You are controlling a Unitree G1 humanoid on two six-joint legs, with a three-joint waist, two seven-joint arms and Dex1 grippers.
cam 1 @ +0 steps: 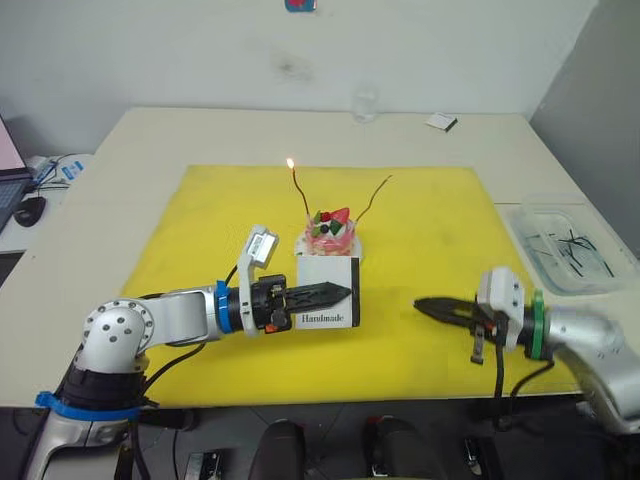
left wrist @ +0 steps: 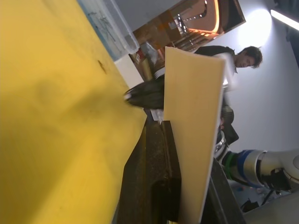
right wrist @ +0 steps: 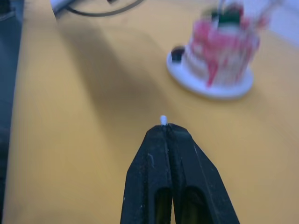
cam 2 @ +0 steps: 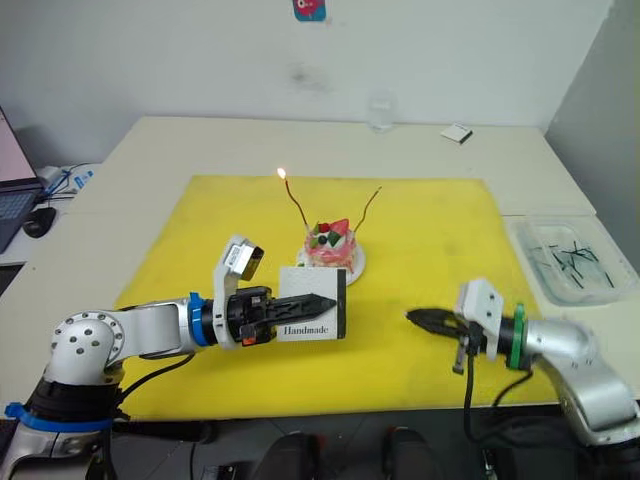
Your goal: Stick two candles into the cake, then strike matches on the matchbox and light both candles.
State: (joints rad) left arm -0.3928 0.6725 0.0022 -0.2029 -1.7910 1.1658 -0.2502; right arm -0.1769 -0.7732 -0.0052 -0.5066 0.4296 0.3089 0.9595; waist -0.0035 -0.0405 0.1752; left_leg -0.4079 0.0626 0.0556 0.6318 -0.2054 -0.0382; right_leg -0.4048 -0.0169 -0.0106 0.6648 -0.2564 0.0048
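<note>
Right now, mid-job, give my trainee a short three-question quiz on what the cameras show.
1. True or false: both candles in the cake are burning.
2. What does the left gripper hold? A) a candle B) the matchbox C) nothing
3. Fill in: the clear tray of spare sticks sits off the yellow mat, on the robot's ____ side.

Key
1. False: the dark red candle has a flame at its tip, the olive-gold candle has none.
2. B, held upright in front of the cake.
3. Right, beyond the right gripper, which is shut with a tiny pale tip poking from its fingertips.
</note>
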